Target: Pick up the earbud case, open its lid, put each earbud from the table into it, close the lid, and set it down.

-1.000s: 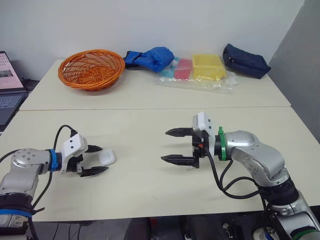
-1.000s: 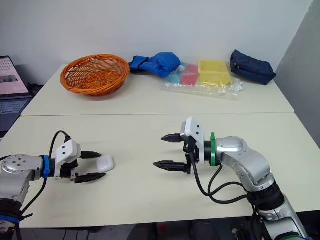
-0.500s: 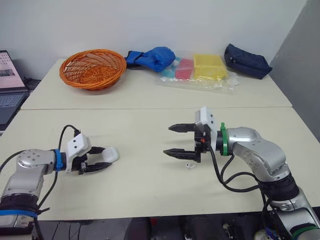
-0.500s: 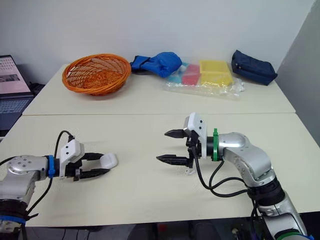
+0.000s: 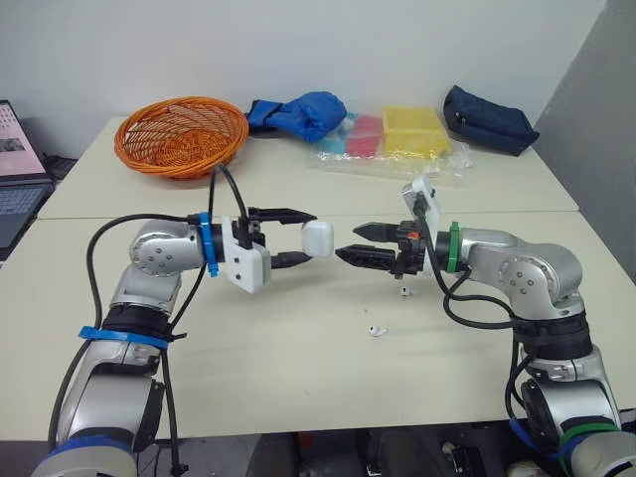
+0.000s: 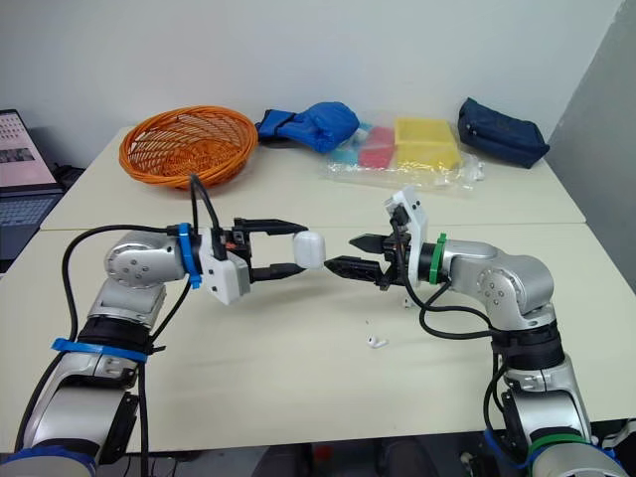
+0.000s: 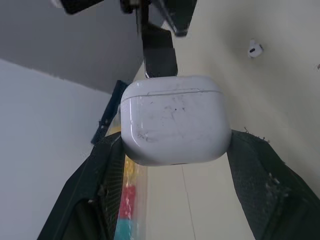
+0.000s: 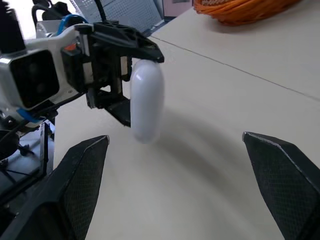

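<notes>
The white earbud case (image 5: 318, 238) hangs in the air over the table's middle, lid closed, with my left gripper (image 5: 309, 238) shut on it. In the left wrist view the case (image 7: 175, 117) sits between both pads. My right gripper (image 5: 348, 240) is open, its tips pointing at the case from the right, a short gap away. In the right wrist view the case (image 8: 146, 100) stands ahead between the spread fingers. One white earbud (image 5: 376, 331) lies on the table below the right gripper. A second earbud (image 5: 404, 291) lies just under the right wrist.
An orange basket (image 5: 182, 134) stands at the back left. A blue cloth (image 5: 303, 114), a yellow box (image 5: 414, 132) on a plastic bag and a dark navy pouch (image 5: 489, 119) line the far edge. A laptop (image 5: 15, 169) sits at the far left.
My left gripper closed on the case, lifted it off the table and swung it to the middle. The right gripper moved and turned toward it, uncovering the earbuds.
</notes>
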